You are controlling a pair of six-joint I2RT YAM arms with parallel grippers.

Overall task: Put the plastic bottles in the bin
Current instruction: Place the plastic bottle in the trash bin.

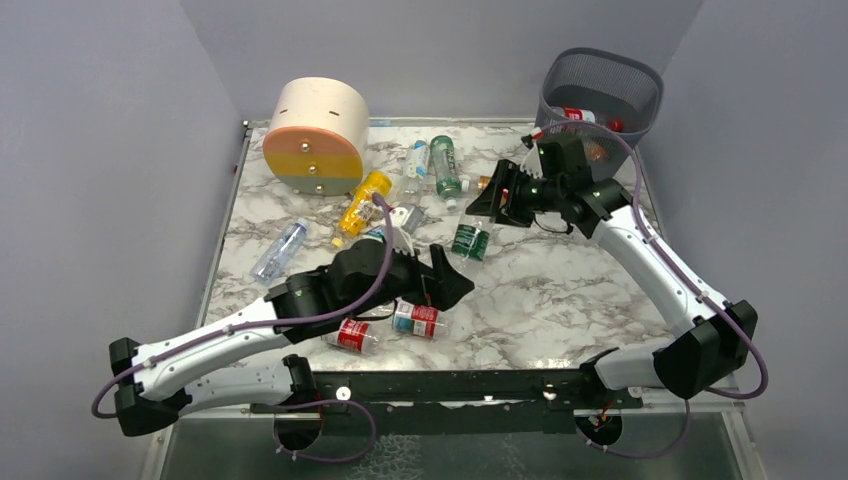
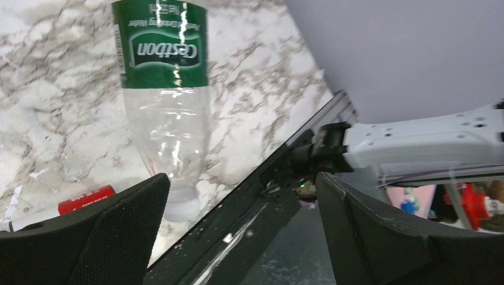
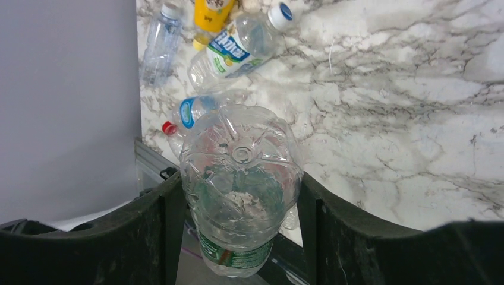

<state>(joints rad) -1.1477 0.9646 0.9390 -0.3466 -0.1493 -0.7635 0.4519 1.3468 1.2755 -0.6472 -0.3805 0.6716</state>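
Round beige, orange and yellow drawer unit at far left, white marble tabletop, grey walls

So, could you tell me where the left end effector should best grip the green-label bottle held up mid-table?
Best around the straight labelled band of the green-label bottle, coming down from above with the open left end effector straddling it crosswise. It is held up off the marble by the right end effector, and its clear shoulder tapers toward the neck, so fingers there would likely slip.

A clear green-labelled bottle sits clamped in the right hand. Other bottles lie scattered on the desk. A red-labelled bottle lies in the bin.
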